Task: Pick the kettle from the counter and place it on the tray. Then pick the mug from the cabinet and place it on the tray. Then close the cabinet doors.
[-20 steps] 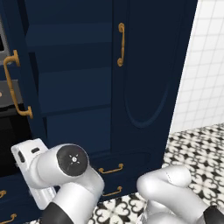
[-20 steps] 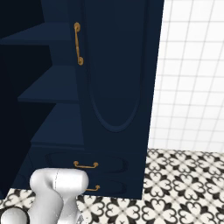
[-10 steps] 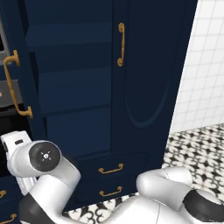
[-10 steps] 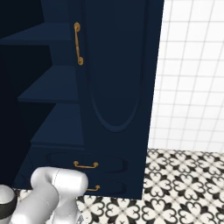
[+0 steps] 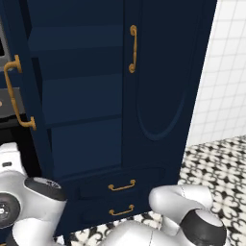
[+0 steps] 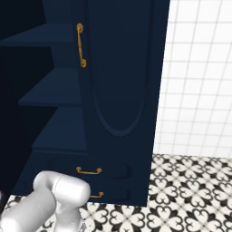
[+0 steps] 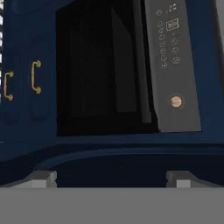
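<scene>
The navy blue cabinet [image 5: 81,144] stands in front of me with its dark shelves [image 6: 50,90] bare where I can see them. Its left door [image 5: 36,125] stands swung open, brass handle [image 5: 19,93] facing out. The right door [image 5: 163,86] covers its half of the cabinet [image 6: 122,81]. My gripper [image 7: 111,178] is open, its fingertips [image 7: 41,177] wide apart with nothing between them. It points at a dark recess left of the cabinet. The kettle, mug, tray and counter are out of view.
Two drawers with curved brass handles [image 5: 121,186] sit under the shelves. A black oven-like opening [image 7: 100,70] with a grey control panel and knob [image 7: 176,101] lies ahead of the hand. A white tiled wall [image 6: 199,81] and patterned floor [image 6: 186,190] are on the right.
The arm's elbow has swung left and lower in the left base view. The cabinet and doors have not moved, and the gripper stays open.
</scene>
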